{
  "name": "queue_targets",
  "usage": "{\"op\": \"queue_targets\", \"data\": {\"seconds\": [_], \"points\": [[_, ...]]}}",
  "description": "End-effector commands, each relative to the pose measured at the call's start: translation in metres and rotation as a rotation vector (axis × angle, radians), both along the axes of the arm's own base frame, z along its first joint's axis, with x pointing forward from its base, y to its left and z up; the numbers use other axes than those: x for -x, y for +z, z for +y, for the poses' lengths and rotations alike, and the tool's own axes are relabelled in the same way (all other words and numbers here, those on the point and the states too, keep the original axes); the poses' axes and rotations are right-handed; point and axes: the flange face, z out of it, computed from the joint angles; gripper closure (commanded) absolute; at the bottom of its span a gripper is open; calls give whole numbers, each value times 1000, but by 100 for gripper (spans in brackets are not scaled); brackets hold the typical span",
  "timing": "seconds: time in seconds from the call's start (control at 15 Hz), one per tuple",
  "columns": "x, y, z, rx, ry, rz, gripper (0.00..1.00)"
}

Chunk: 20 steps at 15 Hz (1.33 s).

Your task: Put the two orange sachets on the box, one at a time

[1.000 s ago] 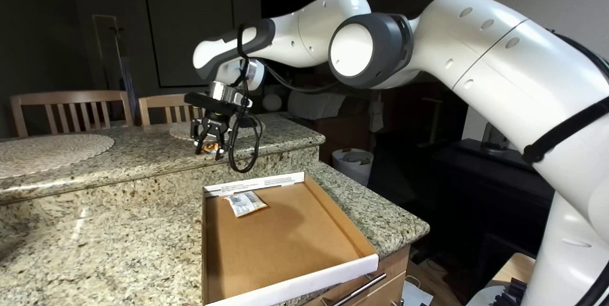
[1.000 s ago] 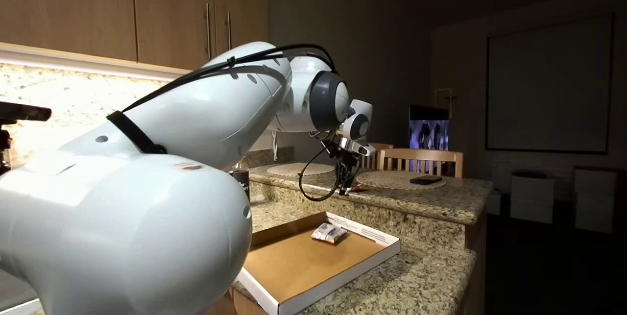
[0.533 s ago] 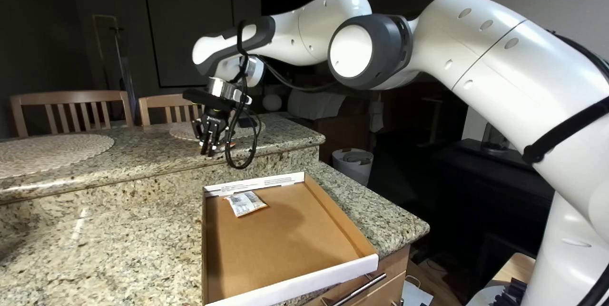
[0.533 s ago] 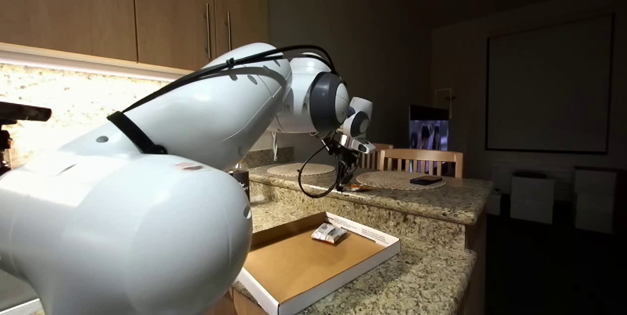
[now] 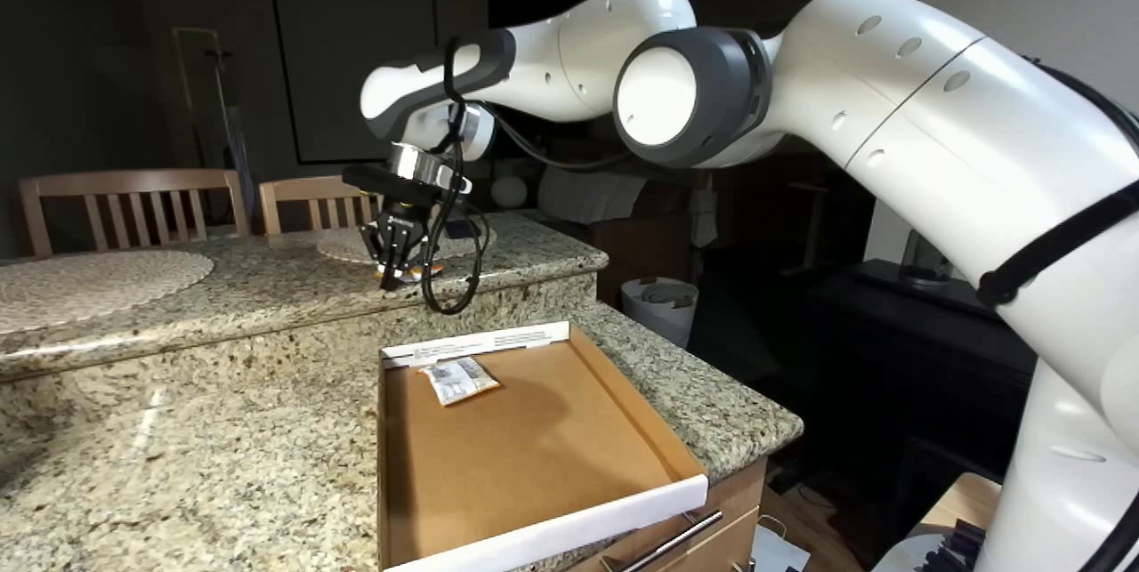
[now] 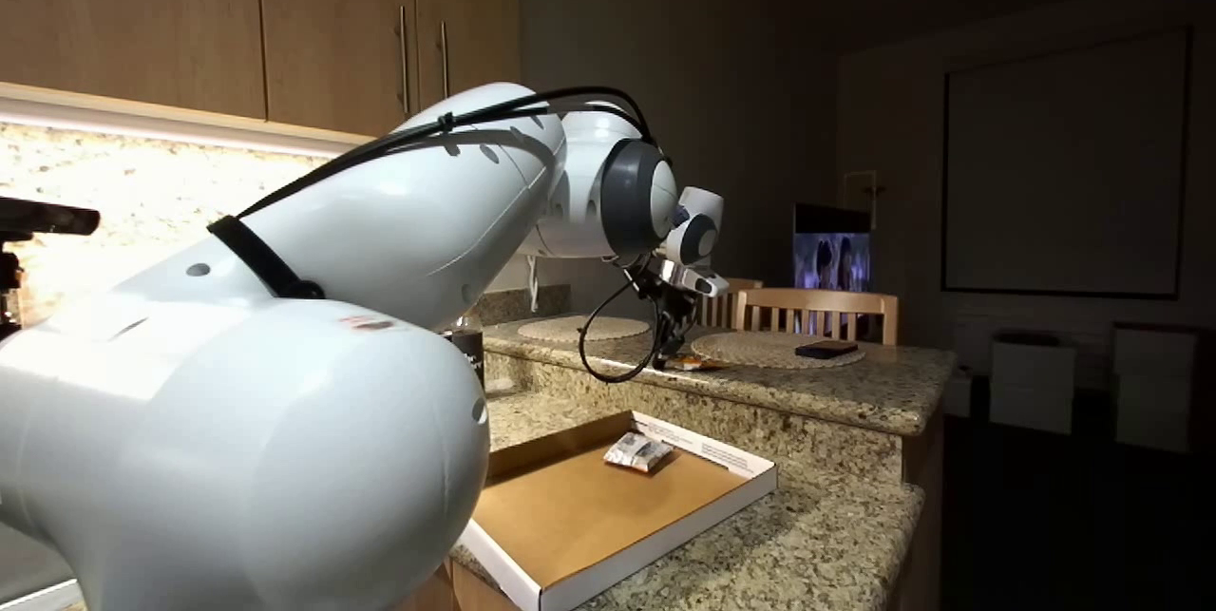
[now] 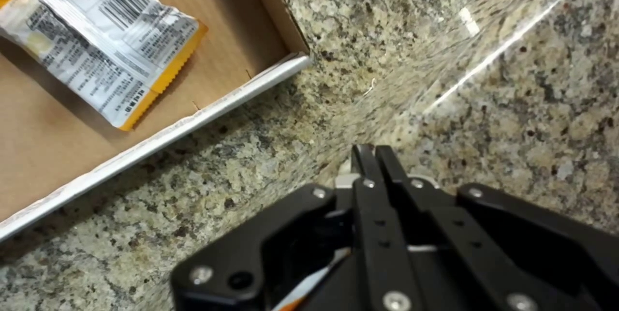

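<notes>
Inside the large shallow cardboard box [image 5: 534, 447] lies an orange sachet [image 5: 461, 381], its white printed back up. The wrist view shows that sachet [image 7: 106, 45] close to the white rim of the box [image 7: 203, 116]. On the raised counter ledge is a second orange sachet [image 5: 418, 273], mostly hidden behind my fingers. My gripper [image 5: 390, 280] stands there with its jaws drawn together, shut at this sachet; whether they pinch it is hard to make out. In the wrist view the gripper [image 7: 372, 147] leaves only a thin gap, and an orange-white sachet edge [image 7: 307, 284] shows behind its linkage.
The raised granite ledge [image 5: 267, 296] stands higher than the counter with the box. A black cable loop [image 5: 458, 287] hangs beside the gripper. Woven mats [image 5: 98, 287] lie on the ledge, one with a dark phone [image 6: 826, 349]. Chairs [image 6: 817, 302] stand behind.
The jaws were apart around the ledge sachet a second ago and have come together. The hand has barely moved, and more of that sachet shows beside the fingers. The box and its sachet stayed still.
</notes>
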Motion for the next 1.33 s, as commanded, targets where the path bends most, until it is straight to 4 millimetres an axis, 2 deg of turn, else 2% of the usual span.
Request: {"op": "queue_targets", "data": {"seconds": [0.0,0.4,0.53,0.67,0.73,0.8,1.07,1.27], "points": [[2,23,-3,-31,-13,-27,93],[13,92,-4,-109,-50,-214,92],[18,102,-8,-127,-89,-254,93],[19,103,-17,-154,-148,-273,95],[15,101,-23,-167,-193,-301,75],[11,99,-28,-175,-233,-333,67],[-8,80,-39,-139,-352,-492,43],[-13,52,-38,-76,-337,-474,23]]}}
